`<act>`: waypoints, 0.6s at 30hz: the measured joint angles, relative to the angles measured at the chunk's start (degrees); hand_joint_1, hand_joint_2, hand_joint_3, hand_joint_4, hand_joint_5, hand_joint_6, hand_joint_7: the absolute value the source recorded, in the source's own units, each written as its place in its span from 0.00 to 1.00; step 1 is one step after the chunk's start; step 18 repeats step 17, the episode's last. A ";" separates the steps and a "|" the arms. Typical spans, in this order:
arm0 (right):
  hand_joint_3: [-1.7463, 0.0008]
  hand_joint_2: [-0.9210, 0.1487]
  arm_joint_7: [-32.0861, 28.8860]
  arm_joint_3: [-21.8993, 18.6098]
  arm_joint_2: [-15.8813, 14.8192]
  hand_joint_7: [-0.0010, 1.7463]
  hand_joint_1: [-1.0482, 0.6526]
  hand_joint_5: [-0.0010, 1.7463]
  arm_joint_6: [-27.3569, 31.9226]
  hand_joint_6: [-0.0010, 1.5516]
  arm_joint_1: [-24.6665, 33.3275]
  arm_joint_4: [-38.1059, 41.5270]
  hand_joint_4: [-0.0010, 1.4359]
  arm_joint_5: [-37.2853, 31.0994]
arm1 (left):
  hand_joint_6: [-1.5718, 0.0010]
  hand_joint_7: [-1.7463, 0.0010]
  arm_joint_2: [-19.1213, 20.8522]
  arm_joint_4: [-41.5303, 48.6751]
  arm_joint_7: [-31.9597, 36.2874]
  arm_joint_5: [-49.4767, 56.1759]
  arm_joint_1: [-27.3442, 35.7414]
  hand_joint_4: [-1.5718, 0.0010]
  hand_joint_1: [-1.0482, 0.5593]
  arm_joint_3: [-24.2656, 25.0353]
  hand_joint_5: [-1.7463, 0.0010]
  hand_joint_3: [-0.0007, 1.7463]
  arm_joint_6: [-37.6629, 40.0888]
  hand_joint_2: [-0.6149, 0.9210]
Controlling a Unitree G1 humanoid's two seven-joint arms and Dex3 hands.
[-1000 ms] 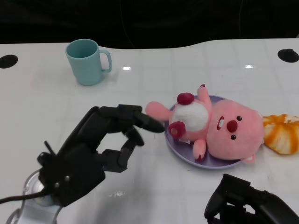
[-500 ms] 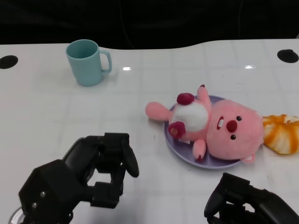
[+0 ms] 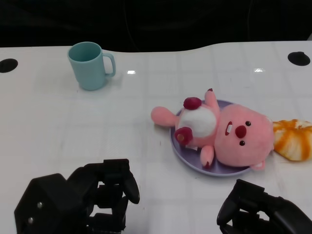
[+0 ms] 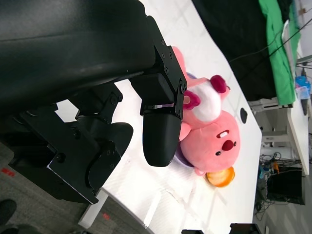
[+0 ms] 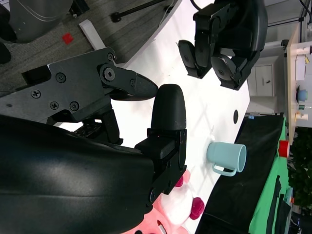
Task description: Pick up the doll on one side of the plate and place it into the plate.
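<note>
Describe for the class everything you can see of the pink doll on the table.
The pink doll is a soft plush animal with a white belly, a red nose, small dark eyes and dark red paw pads. It lies on its back across the purple plate, head towards the robot's right, where it touches or nearly touches an orange plush thing. One pink limb sticks out past the plate's rim over the white table. Neither hand touches it.
</note>
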 measured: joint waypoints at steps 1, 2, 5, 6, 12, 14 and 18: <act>0.59 0.10 0.10 -0.04 -0.01 0.96 0.49 1.00 0.00 0.29 -0.01 0.14 0.46 0.00 | 0.46 0.09 -0.01 0.00 0.01 0.00 0.02 0.42 0.67 0.00 0.00 0.83 0.01 0.66; 0.59 0.10 0.24 -0.06 -0.01 0.96 0.49 1.00 -0.07 0.29 -0.06 0.24 0.46 0.02 | 0.46 0.09 -0.02 0.00 0.04 0.01 0.04 0.42 0.67 -0.01 0.00 0.83 0.09 0.66; 0.59 0.10 0.43 -0.18 0.00 0.96 0.49 1.00 -0.61 0.29 -0.22 0.47 0.46 0.07 | 0.45 0.09 -0.10 0.15 0.04 0.00 0.04 0.42 0.67 -0.04 0.00 0.83 0.39 0.66; 0.59 0.10 0.44 -0.22 0.00 0.96 0.49 1.00 -0.68 0.29 -0.26 0.51 0.46 0.08 | 0.45 0.09 -0.11 0.23 0.04 0.00 0.04 0.42 0.67 -0.05 0.00 0.83 0.43 0.66; 0.59 0.10 0.41 -0.25 0.00 0.96 0.49 1.00 -1.15 0.29 -0.90 1.37 0.46 -0.13 | 0.46 0.09 -0.16 3.14 -0.03 -0.35 0.00 0.42 0.66 0.17 0.00 0.83 -2.19 0.66; 0.59 0.10 0.41 -0.25 0.00 0.96 0.50 1.00 -1.35 0.29 -0.96 1.62 0.46 -0.16 | 0.46 0.09 -0.15 4.25 -0.28 -0.82 -0.19 0.42 0.65 0.34 0.00 0.83 -3.85 0.66; 0.59 0.10 0.41 -0.25 0.00 0.96 0.50 1.00 -1.78 0.29 -0.97 1.76 0.46 -0.15 | 0.46 0.09 -0.14 5.32 -0.58 -0.96 -0.31 0.42 0.65 0.40 0.00 0.83 -5.13 0.66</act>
